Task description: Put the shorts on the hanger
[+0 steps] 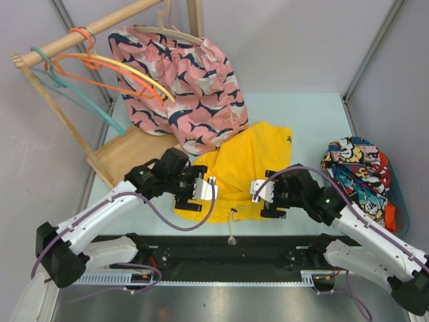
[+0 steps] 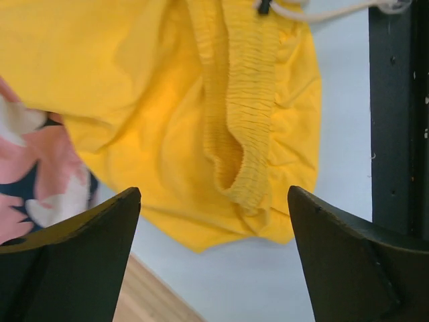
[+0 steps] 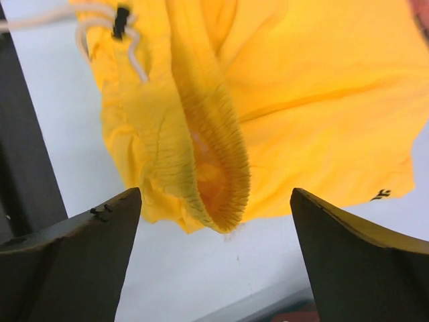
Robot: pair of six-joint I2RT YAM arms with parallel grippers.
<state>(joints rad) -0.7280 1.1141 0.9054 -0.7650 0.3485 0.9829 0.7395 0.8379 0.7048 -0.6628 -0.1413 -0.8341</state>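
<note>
Step in hand, by my reading: grasp at waistband, nothing lifted yet. Left gripper (image 1: 196,193) over near-left end of shorts (image 1: 249,157), jaws spread wide, empty. Right gripper (image 1: 267,193) over near-right end, jaws likewise spread, empty. Next move calls for closing on both ends of elastic waistband (image 2: 234,100), then lifting together.

Shorts lie on table (image 1: 322,121) — bright yellow, waistband nearest, gathered and gaping, pale drawstring (image 1: 232,231) trailing off near edge. Hanger (image 1: 137,72) well beyond shorts, far-left, hooked on wooden rail (image 1: 100,27) — bare.
</note>
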